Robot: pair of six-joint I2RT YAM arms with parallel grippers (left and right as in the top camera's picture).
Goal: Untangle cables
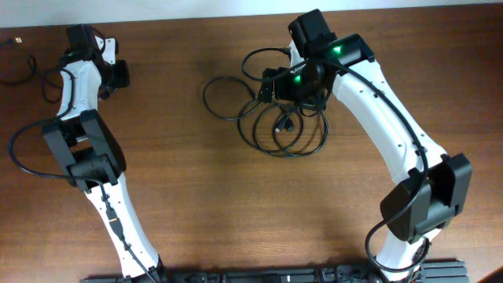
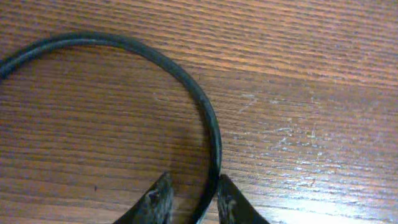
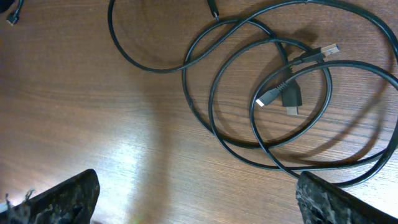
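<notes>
A tangle of thin black cables lies in loops on the wooden table at centre right. In the right wrist view the loops overlap, with small plug ends in the middle. My right gripper hovers over the near edge of the tangle, wide open and empty. Another black cable lies apart at the far left edge. My left gripper is low over the table, jaws narrowly apart. A curved black cable runs between them, touching the right jaw, with a gap at the left jaw.
The brown wooden table fills the view. The white arm links with their own fixed black wires stand at left and right. A dark rail runs along the front edge.
</notes>
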